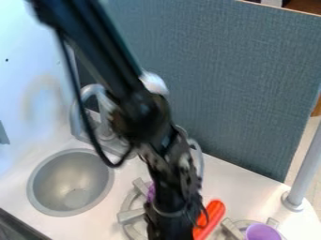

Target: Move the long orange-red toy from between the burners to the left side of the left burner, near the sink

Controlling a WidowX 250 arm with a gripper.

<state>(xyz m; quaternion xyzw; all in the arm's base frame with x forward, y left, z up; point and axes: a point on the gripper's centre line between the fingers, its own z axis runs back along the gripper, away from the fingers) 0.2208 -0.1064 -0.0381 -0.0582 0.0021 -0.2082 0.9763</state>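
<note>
at the lower edge of the view, just right of the middle, the black gripper [169, 224] hangs low over the white counter [235, 176], upright or close to it. i cannot tell how far it is open, nor whether it has hold of anything. right beside it lies a smooth orange-red object [213, 215], long and rounded at its upper end, slanting down to the left and partly hidden by the gripper; whether the two touch is unclear. a bit of something purple [150, 191] peeks out on the gripper's left side, by the grey burner [130, 216], mostly covered by the arm. to the right of the orange-red object, a purple cup [262, 232] sits at a second burner [233, 230], cut off by the bottom edge.

the black arm [103, 47] comes down at a slant from the upper left, with a loose black cable [85, 117] looping beside it. well to the left of the gripper, a round grey sink basin [70, 185] is set into the counter, and a grey faucet [76, 119] stands behind it. a blue-grey panel [225, 84] rises along the back, and a grey pole [306, 171] stands at the right.
</note>
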